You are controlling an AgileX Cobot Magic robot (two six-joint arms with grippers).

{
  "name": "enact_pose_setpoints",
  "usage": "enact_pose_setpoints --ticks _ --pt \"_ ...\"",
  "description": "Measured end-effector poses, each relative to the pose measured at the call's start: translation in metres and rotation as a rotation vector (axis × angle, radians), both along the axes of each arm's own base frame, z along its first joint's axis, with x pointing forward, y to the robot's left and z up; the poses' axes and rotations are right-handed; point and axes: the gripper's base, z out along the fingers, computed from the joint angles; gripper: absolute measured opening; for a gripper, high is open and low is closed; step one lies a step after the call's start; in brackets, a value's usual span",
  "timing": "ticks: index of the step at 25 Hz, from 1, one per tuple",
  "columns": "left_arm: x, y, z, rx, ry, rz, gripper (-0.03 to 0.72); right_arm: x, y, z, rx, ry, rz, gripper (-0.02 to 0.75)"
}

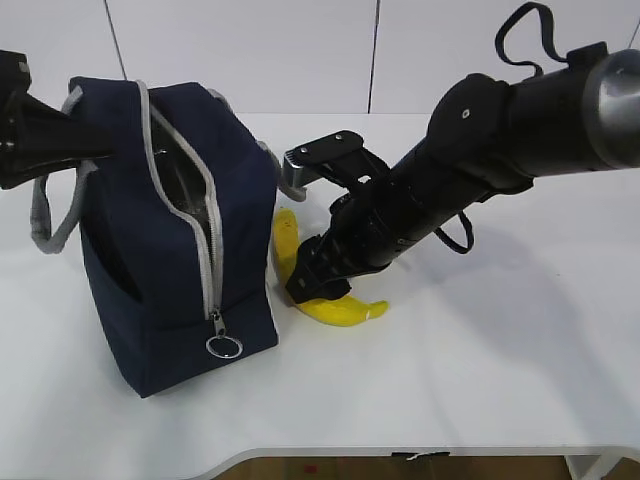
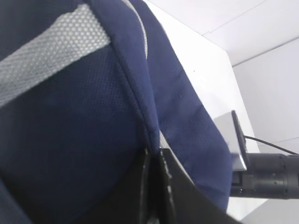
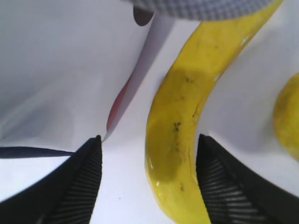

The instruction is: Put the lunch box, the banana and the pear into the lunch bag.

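Observation:
The navy lunch bag (image 1: 160,250) stands on the left of the table with its grey zipper open along the top and front. My left gripper (image 2: 154,161) is shut on the bag's upper fabric edge. The yellow banana (image 1: 335,310) lies on the table just right of the bag. My right gripper (image 3: 149,140) is lowered over it and open. The banana (image 3: 180,121) lies between the fingers, closer to the right one, and neither pad touches it. A rounded yellow bit of the pear (image 3: 288,116) shows at the right edge. The lunch box is out of view.
The bag's white side with a red oval (image 3: 117,105) stands close to my right gripper's left finger (image 3: 79,186). A grey handle (image 1: 45,215) hangs off the bag's left. White table (image 1: 480,360) spreads to the right and front.

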Motion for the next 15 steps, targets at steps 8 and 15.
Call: enact_pose_setpoints --ticks 8,15 --pt "0.001 0.001 0.0 0.006 -0.002 0.011 0.0 0.001 0.001 -0.005 -0.009 -0.005 0.019 0.501" --pt "0.001 0.001 0.0 0.007 -0.002 0.013 0.0 0.004 0.002 -0.027 -0.04 0.022 0.04 0.501"
